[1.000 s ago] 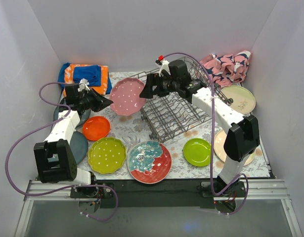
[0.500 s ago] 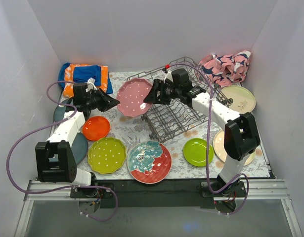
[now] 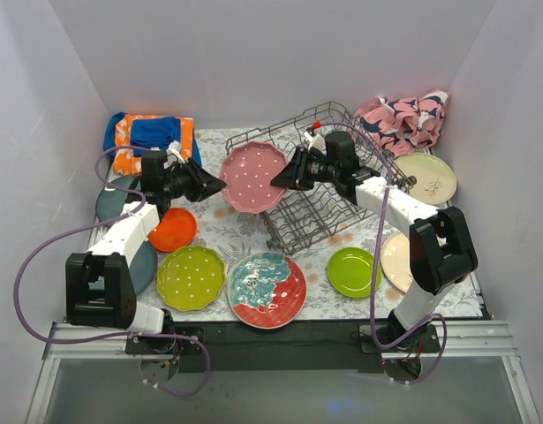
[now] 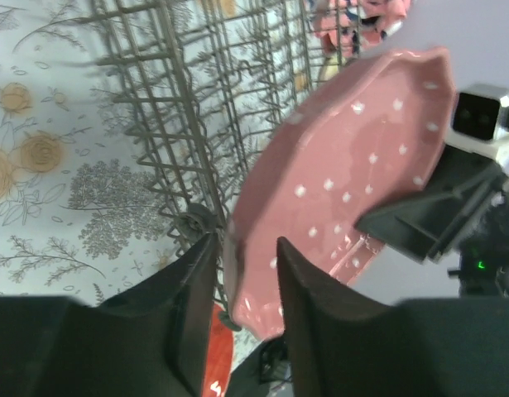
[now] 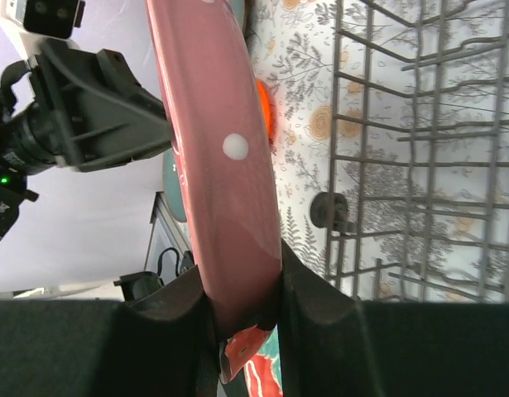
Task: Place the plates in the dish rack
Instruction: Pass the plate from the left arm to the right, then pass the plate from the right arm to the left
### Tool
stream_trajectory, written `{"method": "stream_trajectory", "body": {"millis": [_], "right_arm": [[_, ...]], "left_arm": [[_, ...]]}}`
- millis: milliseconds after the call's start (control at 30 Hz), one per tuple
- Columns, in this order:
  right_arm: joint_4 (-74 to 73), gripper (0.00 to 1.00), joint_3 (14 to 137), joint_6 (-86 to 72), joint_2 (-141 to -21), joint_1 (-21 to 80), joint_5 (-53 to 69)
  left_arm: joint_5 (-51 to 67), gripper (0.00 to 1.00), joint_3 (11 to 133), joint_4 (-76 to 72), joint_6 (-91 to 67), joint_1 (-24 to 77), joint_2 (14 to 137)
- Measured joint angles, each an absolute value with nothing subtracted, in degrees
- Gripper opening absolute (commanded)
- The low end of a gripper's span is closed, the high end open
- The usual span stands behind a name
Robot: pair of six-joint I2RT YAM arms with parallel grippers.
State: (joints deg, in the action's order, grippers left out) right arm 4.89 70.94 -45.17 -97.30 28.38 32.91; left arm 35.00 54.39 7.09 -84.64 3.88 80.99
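A pink dotted plate (image 3: 252, 177) hangs tilted in the air over the left end of the grey wire dish rack (image 3: 328, 199). My right gripper (image 3: 275, 179) is shut on its right rim; in the right wrist view both fingers press the plate (image 5: 217, 165) at the gripper (image 5: 242, 273). My left gripper (image 3: 220, 187) stands open around the opposite rim. In the left wrist view the plate's edge (image 4: 353, 182) sits between the parted fingers of the gripper (image 4: 246, 244) with a gap on one side. The rack (image 4: 180, 99) holds no plates.
On the floral mat lie an orange plate (image 3: 172, 229), a yellow-green dotted one (image 3: 191, 277), a red-teal floral one (image 3: 267, 289), a lime one (image 3: 351, 271), a cream twig plate (image 3: 426, 177) and a slate-blue one (image 3: 140, 261). Folded cloths (image 3: 149, 137) sit at the back left.
The left arm carried the pink plate rightward toward the rack. The right gripper closed onto its rim, and the left gripper's jaws opened off it.
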Motion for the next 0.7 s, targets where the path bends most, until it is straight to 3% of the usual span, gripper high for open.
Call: {"method": "stream_trajectory", "body": {"millis": [67,167,400,700], "right_arm": [[6.17,0.01,69.45,-45.3,-96.79,26.83,34.83],[8.03,0.01,66.65,-45.84,-95.98,24.01,36.91],[18.11,0.01,56.38,-49.06,-89.54,16.56,43.05],[29.78,0.01,52.6,-51.51,-80.95,15.55,50.39]], "left_arm": [[37.08,0.61,53.98,5.89,-85.69,3.92,80.42],[39.59,0.67,53.93,4.16,-86.24,3.92,78.19],[47.22,0.69,53.91,0.62,-85.91,4.21,75.72],[51.75,0.68,54.87,0.19,-84.44,10.74,77.32]]}}
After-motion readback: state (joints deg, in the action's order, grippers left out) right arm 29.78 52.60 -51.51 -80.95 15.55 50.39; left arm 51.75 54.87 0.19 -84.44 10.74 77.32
